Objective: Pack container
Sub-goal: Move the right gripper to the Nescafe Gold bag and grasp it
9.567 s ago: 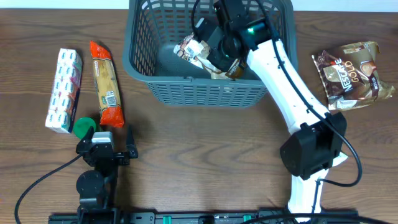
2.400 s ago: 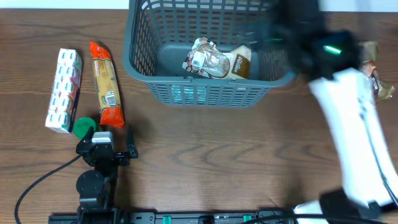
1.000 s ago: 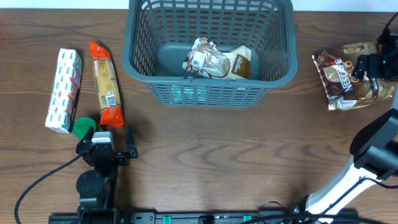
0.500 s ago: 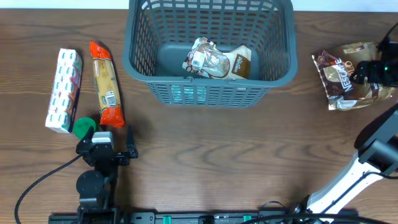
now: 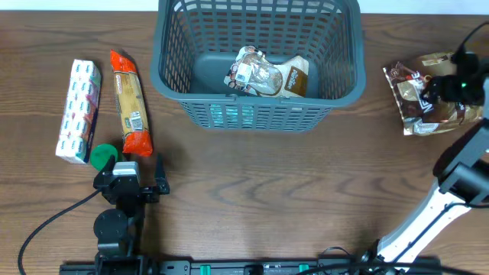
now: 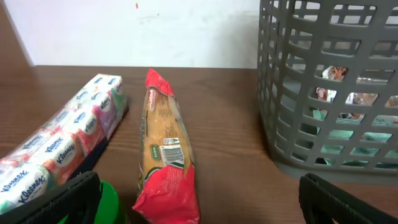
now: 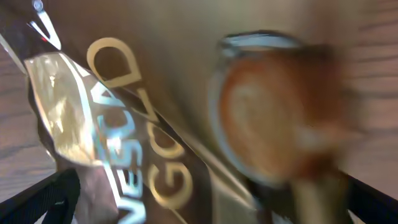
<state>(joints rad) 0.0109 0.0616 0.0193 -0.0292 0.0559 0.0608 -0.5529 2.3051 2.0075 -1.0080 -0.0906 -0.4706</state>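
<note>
Right claw (image 5: 452,85): spread wide, empty, right over the brown-and-gold foil coffee pouch (image 5: 409,98).
Left claw (image 5: 128,174): spread, empty.
Container: large grey-blue slatted plastic basket (image 5: 256,116), well left of your right claw.
Done: crinkled packets (image 5: 263,72) inside it; one or two, you cannot tell.
Left to pack: four on the counter (image 5: 252,198): that pouch, plus one orange-red pasta packet (image 5: 128,99), one tissue multipack (image 5: 79,111) and one round green tub just ahead of your left claw.

a dark brown wood-grain worktop (image 5: 252,191) lies under soft, even light; a plain white wall (image 6: 186,31) rises just behind its far edge.
</note>
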